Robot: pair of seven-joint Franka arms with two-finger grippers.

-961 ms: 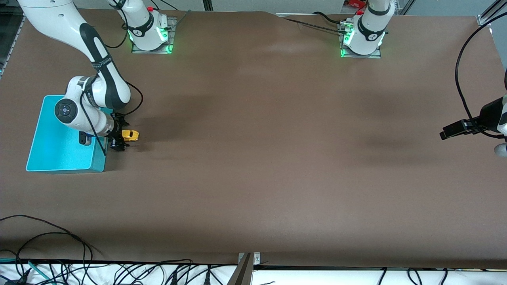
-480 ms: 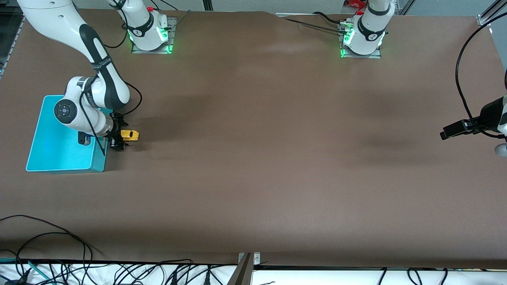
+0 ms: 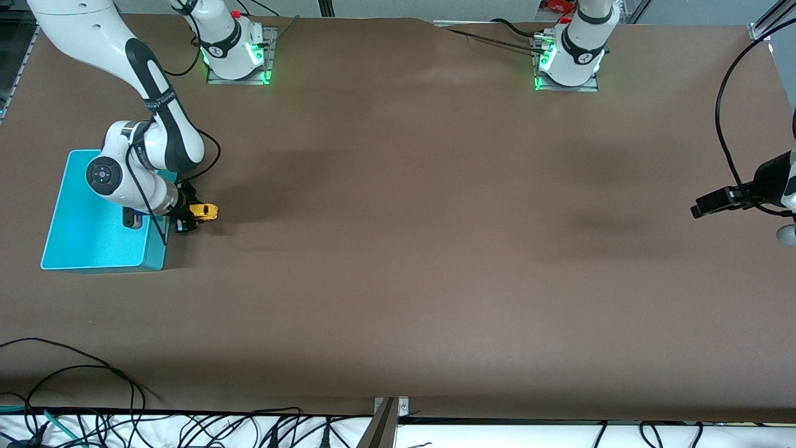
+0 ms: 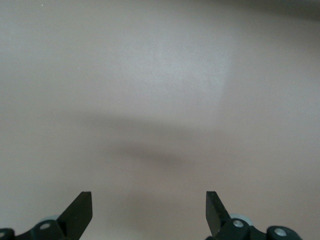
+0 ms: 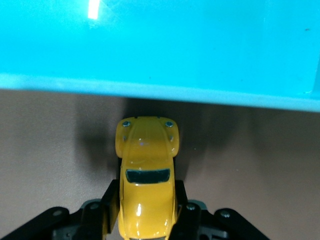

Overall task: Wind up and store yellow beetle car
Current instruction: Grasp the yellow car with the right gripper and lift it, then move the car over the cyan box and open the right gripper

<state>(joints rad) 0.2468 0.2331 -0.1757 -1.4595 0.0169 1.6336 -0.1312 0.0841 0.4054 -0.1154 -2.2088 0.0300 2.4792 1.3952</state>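
Table: your brown mat [image 3: 398,249].
Car: yellow beetle car [image 3: 204,212] on it, just beside the turquoise bin [image 3: 74,249].
Right gripper [image 3: 188,216]: you've pinched the car's sides.
Left gripper [image 4: 149,212]: waits spread wide, holding nothing, over bare mat.

The right gripper [image 3: 186,218] apparently hides the yellow beetle car's [image 5: 146,180] sides.

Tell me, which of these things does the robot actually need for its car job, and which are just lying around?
Part of the job:
- yellow beetle car, on the table beside the bin, clamped in the right gripper
- turquoise bin, at the right arm's end of the table

Just there:
- left gripper, open, waiting over bare table
- loose cables along the table edge nearest the front camera
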